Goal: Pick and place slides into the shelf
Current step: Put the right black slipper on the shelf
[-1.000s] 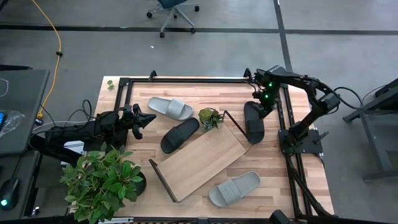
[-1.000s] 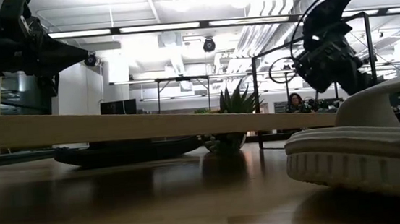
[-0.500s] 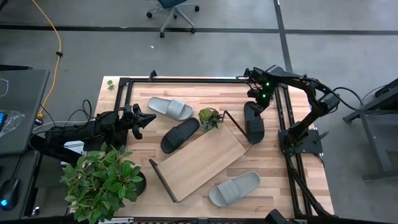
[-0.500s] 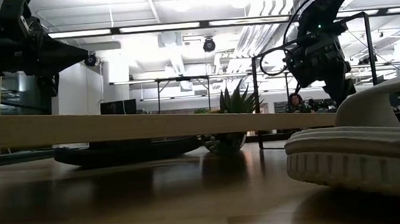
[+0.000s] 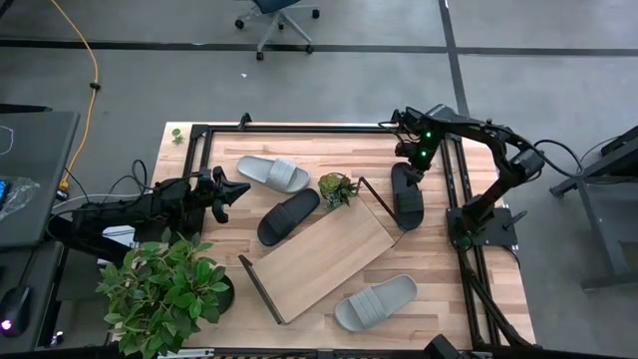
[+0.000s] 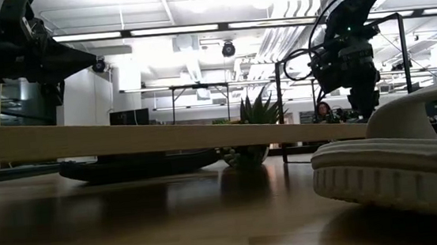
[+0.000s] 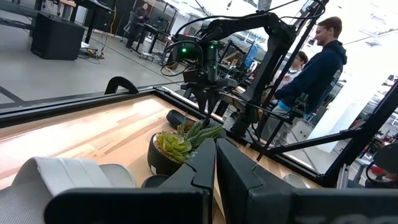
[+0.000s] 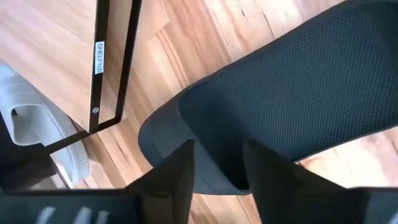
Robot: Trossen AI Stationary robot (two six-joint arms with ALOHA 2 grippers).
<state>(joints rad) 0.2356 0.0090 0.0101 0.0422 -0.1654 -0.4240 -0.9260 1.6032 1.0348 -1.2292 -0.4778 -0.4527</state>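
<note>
High view: right gripper (image 5: 411, 170) above heel end of black slide (image 5: 406, 196), just beside shelf (image 5: 321, 250) end frame. Left gripper (image 5: 236, 191) waits at table's left, fingers together.
Low view: right gripper hangs beyond shelf plank.
Right wrist view: fingers (image 8: 169, 168) parted, straddling slide's rim, not clamped.

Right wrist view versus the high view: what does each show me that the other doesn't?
Only the right wrist view: the white label on the shelf's thin black metal end frame, and the right tool with its fingers apart above the matte black slide's textured footbed.

Only the high view: the left tool shut, waiting at the table's left; the second black slide; the small potted succulent.

Both: that black slide, the shelf's light-wood plank, a light grey slide.
</note>
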